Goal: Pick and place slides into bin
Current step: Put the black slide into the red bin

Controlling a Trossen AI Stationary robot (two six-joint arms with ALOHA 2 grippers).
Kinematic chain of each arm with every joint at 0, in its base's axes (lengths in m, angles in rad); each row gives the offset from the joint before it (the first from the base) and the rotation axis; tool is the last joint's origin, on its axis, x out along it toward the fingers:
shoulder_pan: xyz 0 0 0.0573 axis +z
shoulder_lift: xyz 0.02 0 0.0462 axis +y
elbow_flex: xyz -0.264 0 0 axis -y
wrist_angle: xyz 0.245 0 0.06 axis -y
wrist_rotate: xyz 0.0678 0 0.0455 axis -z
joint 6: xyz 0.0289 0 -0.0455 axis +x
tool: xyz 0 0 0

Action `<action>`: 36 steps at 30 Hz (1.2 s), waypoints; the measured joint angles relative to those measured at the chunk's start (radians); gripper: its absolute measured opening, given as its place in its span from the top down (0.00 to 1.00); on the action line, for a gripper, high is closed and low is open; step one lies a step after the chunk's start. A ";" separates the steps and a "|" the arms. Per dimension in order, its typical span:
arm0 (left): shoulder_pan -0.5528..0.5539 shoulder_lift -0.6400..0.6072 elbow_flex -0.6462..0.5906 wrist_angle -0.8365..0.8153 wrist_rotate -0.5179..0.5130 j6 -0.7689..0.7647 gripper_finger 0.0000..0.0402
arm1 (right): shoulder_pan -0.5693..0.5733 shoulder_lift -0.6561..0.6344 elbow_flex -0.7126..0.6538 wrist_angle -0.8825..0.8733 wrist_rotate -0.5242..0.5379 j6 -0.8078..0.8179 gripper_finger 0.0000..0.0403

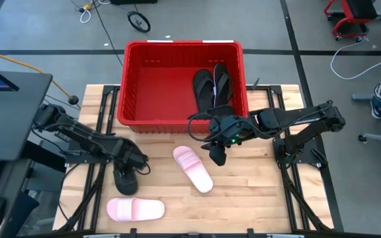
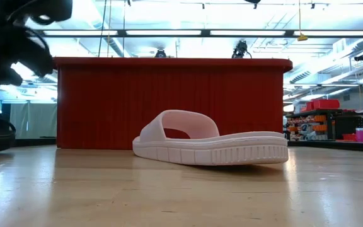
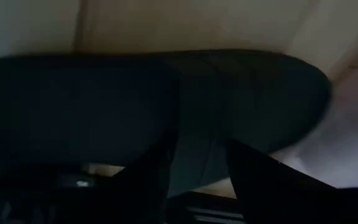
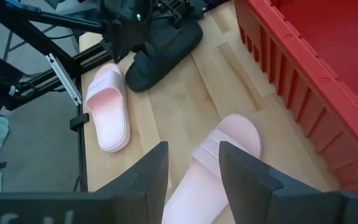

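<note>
A black wide-band slide [image 1: 124, 180] lies on the table at the near left and fills the left wrist view [image 3: 166, 99]. My left gripper [image 1: 132, 164] hangs close over it, open, with its fingers [image 3: 157, 168] apart in front of the slide. One pale pink slide [image 1: 192, 168] lies sole-down in the table's middle, and my right gripper [image 1: 215, 157] hovers open beside and above its far end [image 4: 229, 134]. A second pink slide [image 1: 135, 209] lies near the front edge. The red bin [image 1: 177, 45] stands at the far side with two black flip-flops [image 1: 211, 86] inside.
The bin's near wall [image 2: 169, 104] rises right behind the middle pink slide [image 2: 210, 146]. Dark arm frames [image 1: 98, 142] run along both sides of the wooden table. A monitor [image 1: 5, 89] stands beyond the left edge. Bare wood lies at the near right [image 1: 256, 198].
</note>
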 joint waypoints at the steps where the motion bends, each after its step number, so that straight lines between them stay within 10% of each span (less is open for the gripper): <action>1: 0.000 0.000 0.008 0.003 0.013 0.003 0.61 | 0.000 0.000 0.000 0.000 0.000 0.000 0.63; 36: -0.002 0.002 0.021 0.112 0.034 0.034 0.61 | 0.001 0.000 0.000 -0.001 0.000 0.000 0.63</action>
